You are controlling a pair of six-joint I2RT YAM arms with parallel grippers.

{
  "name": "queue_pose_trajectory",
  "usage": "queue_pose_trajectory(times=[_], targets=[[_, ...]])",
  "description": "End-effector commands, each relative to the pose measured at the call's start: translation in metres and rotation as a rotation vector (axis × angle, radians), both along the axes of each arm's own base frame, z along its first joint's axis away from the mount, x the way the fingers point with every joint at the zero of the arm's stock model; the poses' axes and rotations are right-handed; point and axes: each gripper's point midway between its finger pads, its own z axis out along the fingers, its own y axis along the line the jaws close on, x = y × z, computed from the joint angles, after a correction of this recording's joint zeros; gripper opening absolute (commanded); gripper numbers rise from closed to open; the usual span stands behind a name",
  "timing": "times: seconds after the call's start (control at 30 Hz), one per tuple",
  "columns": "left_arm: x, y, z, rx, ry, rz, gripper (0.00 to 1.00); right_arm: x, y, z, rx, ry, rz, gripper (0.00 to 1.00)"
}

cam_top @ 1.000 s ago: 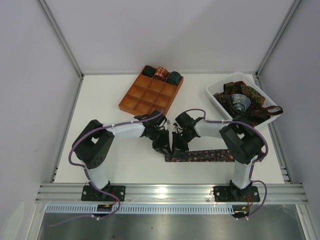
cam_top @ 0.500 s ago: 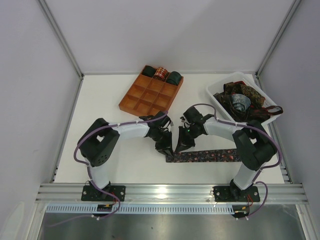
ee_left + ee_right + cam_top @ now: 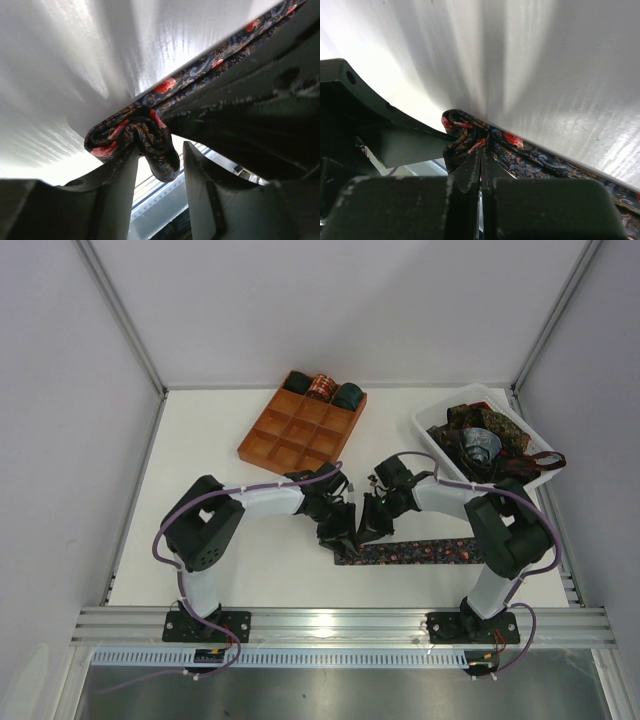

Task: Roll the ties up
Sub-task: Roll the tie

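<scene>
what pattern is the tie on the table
Dark with a red floral print; the tie shows best in the left wrist view.

Both arms look alike: the left arm (image 3: 205, 535) and the right arm (image 3: 505, 530) are each built of chunky matte-black joint housings linked by pale grey-white tubular segments. A thin purple cable (image 3: 150, 545) loops along each arm, pinned by small white fasteners. Each arm stands on a black base plate (image 3: 205, 625). Close up, the left tool (image 3: 160, 148) and the right tool (image 3: 481, 156) have dark grey, flat-sided plastic fingers with rough, faintly speckled edges.
</scene>
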Motion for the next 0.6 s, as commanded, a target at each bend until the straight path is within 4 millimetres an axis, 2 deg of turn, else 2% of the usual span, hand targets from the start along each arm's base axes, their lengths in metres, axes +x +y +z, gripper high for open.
queue_pose_trajectory(times=[0.0, 0.17, 0.27, 0.3, 0.57], targets=[[0.004, -0.005, -0.004, 0.007, -0.032, -0.003, 0.48, 0.005, -0.004, 0.007, 0.020, -0.019, -0.002, 0.00], [0.004, -0.012, 0.000, -0.048, -0.045, -0.020, 0.53, 0.012, -0.023, 0.011, 0.023, -0.023, -0.034, 0.00], [0.002, -0.016, 0.003, -0.067, -0.054, -0.040, 0.57, 0.015, -0.028, 0.018, 0.062, -0.025, -0.024, 0.00], [0.002, -0.016, 0.004, -0.073, -0.059, -0.045, 0.57, 0.013, -0.025, 0.024, 0.105, -0.017, -0.002, 0.00], [0.000, -0.025, 0.010, -0.126, -0.068, -0.065, 0.61, 0.006, -0.019, 0.034, 0.176, 0.011, 0.059, 0.00]])
